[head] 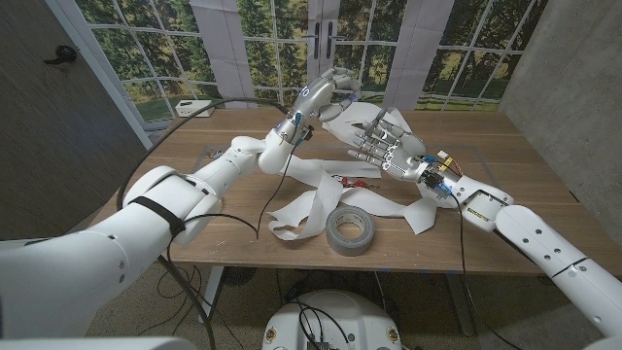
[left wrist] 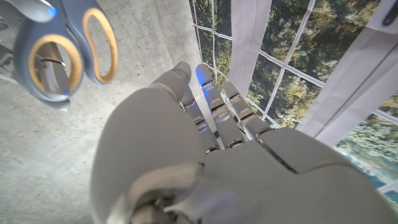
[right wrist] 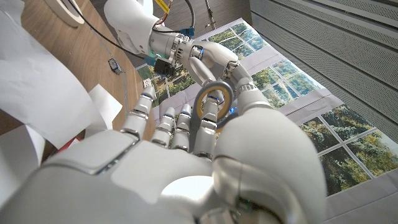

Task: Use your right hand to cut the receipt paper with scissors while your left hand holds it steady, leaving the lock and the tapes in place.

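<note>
The scissors (left wrist: 59, 46) have grey-blue handles with orange-lined rings. My right hand (head: 384, 143) holds them raised above the table's middle, the handles sticking up past its fingers. One handle ring (right wrist: 214, 102) shows between that hand's fingers and thumb. My left hand (head: 326, 97) is lifted just left of the scissors. Its fingers (left wrist: 211, 106) are half-curled beside the handles and hold nothing. The white receipt paper (head: 311, 199) lies in loose loops on the table below both hands.
A grey tape roll (head: 350, 231) stands at the table's front edge on the paper. A small red and metal item (head: 345, 181), maybe the lock, lies on the paper. A small white box (head: 194, 105) sits at the back left. Black cables (head: 262, 209) cross the left side.
</note>
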Available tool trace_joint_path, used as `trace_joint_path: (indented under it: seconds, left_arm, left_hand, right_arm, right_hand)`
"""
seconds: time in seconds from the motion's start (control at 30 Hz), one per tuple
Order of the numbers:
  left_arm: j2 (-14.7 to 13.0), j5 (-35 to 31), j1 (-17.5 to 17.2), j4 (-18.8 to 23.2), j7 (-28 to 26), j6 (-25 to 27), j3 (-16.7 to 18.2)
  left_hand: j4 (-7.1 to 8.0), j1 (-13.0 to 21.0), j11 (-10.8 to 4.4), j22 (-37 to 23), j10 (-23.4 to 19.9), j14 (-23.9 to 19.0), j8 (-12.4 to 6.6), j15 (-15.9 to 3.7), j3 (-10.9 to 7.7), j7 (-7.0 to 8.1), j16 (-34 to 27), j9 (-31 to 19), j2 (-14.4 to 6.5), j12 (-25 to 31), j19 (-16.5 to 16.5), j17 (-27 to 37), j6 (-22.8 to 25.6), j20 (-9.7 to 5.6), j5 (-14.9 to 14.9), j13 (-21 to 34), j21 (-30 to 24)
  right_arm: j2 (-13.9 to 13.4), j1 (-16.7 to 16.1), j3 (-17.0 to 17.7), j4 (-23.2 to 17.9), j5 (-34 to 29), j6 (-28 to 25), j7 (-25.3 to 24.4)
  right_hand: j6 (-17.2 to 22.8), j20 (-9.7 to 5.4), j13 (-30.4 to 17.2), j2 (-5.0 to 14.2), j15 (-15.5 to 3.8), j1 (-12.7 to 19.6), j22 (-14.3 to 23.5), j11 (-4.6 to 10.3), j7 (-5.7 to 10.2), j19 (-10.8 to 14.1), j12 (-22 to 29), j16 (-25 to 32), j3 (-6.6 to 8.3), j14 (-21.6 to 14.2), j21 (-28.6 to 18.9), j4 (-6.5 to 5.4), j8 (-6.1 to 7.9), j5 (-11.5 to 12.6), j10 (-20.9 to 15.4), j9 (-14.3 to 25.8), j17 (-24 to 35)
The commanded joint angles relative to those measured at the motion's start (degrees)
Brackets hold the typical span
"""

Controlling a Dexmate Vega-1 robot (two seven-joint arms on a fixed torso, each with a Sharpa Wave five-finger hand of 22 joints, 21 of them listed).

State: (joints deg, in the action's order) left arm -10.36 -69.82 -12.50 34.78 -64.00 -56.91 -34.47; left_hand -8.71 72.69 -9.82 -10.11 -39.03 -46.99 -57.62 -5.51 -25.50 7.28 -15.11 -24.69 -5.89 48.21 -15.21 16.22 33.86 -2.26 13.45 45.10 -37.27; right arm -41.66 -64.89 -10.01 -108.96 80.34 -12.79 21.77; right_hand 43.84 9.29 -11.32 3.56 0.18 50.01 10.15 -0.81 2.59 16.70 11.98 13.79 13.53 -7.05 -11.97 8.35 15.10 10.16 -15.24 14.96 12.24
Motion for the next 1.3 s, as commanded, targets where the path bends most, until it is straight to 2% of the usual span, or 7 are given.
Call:
trace_joint_path:
  seconds: [0.03, 0.17, 0.37, 0.6, 0.8, 1.03, 1.3]
  left_arm:
    - [-1.04, 11.06, -0.97, -2.07, 0.00, -2.66, -1.45]
    - [-2.41, 15.95, -1.54, -1.30, 0.00, -2.66, -4.60]
    - [-4.68, 28.40, -3.31, 1.14, 4.40, -3.29, -8.97]
    - [-7.42, 47.49, -10.36, 11.05, 22.23, -0.38, -7.30]
    - [-10.26, 63.79, -17.56, 24.18, 39.19, 8.31, -4.48]
    - [-13.13, 73.18, -23.30, 37.25, 49.15, 19.38, -1.11]
    - [-12.74, 79.22, -26.22, 41.56, 54.02, 24.10, 1.16]
  left_hand:
    - [-0.35, -0.31, -0.06, 0.10, -0.64, -0.72, -0.47, -8.26, -0.08, 0.06, 0.21, -0.20, -0.21, -0.37, 0.20, -0.08, -0.22, -3.89, -0.48, 0.07, 0.55]
    - [-0.44, -0.29, 0.04, 0.14, -0.67, -0.82, -0.47, -8.25, -0.01, 0.08, 0.32, 0.00, -0.28, -0.45, 0.18, -0.14, -0.07, -3.82, -0.63, 0.13, 0.69]
    - [-0.54, -0.26, 0.04, 0.18, -0.67, -0.97, -0.54, -8.25, 0.11, 0.06, 0.47, -0.11, -0.39, -0.55, 0.10, -0.22, -0.27, -3.77, -0.82, 0.26, 0.88]
    - [-0.59, -0.22, 0.26, 0.15, -0.68, -1.50, -0.62, -8.21, 0.43, 0.03, 0.34, -0.16, -0.61, -0.66, -0.63, -0.09, -0.47, -3.13, -1.06, 0.45, 0.86]
    - [-0.66, -0.04, 0.49, 0.05, -0.39, -1.67, -0.68, -8.09, 0.88, -0.08, 0.27, -0.38, -1.00, -0.69, -1.97, 0.10, -0.98, -2.08, -1.27, 0.87, 0.53]
    - [-0.65, 0.03, 0.57, -0.06, -0.29, -1.94, -0.89, -7.89, 1.37, -0.20, -0.06, -0.77, -1.26, -0.81, -2.71, 0.47, -1.26, -1.18, -1.39, 1.10, 0.31]
    - [-0.66, 0.09, 0.60, -0.15, -0.24, -1.90, -0.95, -7.91, 1.83, -0.05, -0.22, -0.95, -1.47, -0.97, -2.88, 0.77, -1.51, -0.76, -1.44, 1.31, 0.30]
  right_arm:
    - [0.60, -1.42, 1.15, -0.58, -0.22, 1.65, 0.01]
    - [0.39, -1.70, 1.40, -0.98, -0.53, 1.79, -0.69]
    - [-0.09, -1.82, 1.71, -1.45, -0.82, 1.74, -1.10]
    - [-0.19, -2.61, 2.00, -2.48, -2.86, 3.41, -2.95]
    - [0.71, -2.96, 2.15, -2.62, -1.16, 3.35, -3.34]
    - [2.21, -4.16, 2.73, -3.53, 0.66, 3.80, -5.96]
    - [2.70, -4.88, 3.15, -3.98, 0.52, 4.72, -6.58]
  right_hand:
    - [3.04, -0.09, -0.31, 0.33, -0.29, 0.67, 0.19, 0.07, 0.32, 0.54, 0.09, 0.23, -0.28, -0.42, 0.11, 0.03, 2.27, 0.01, -0.85, 2.06, 0.22]
    - [3.18, -0.15, -0.35, 0.03, -0.56, 1.07, 0.19, 0.20, 1.01, 0.65, 0.22, 0.42, -0.51, -0.85, 0.12, 0.19, 3.50, 0.00, -1.45, 3.74, 0.34]
    - [7.21, 0.12, -0.61, -0.57, -0.67, 2.10, 0.24, 0.83, 1.81, 0.98, 0.46, 1.11, -1.15, -1.68, 0.06, 0.31, 9.99, 0.04, -3.45, 9.64, 1.00]
    - [5.80, -0.74, -0.88, -0.63, -1.76, 2.46, 0.28, 1.54, 2.82, 0.77, 0.34, 1.78, -1.91, -2.16, 0.19, -0.16, 15.66, 0.07, -4.55, 16.92, 1.76]
    - [4.94, -1.33, -0.97, -0.36, -2.51, 2.51, 0.29, 1.82, 2.99, 1.00, 0.44, 2.27, -2.11, -2.91, 0.08, -0.34, 17.62, 0.17, -5.19, 19.54, 2.06]
    - [3.31, -2.92, -1.21, 1.19, -5.39, 3.56, 0.33, 3.19, 2.80, 1.91, 1.29, 4.16, -1.98, -6.13, -0.26, -0.47, 22.11, 0.43, -8.45, 25.10, 2.97]
    - [1.27, -4.90, -3.26, 2.77, -10.64, 3.72, 0.42, 7.41, 3.23, 3.39, 3.68, 7.68, -2.50, -10.57, -0.69, -0.84, 25.82, 0.69, -14.10, 28.58, 5.48]
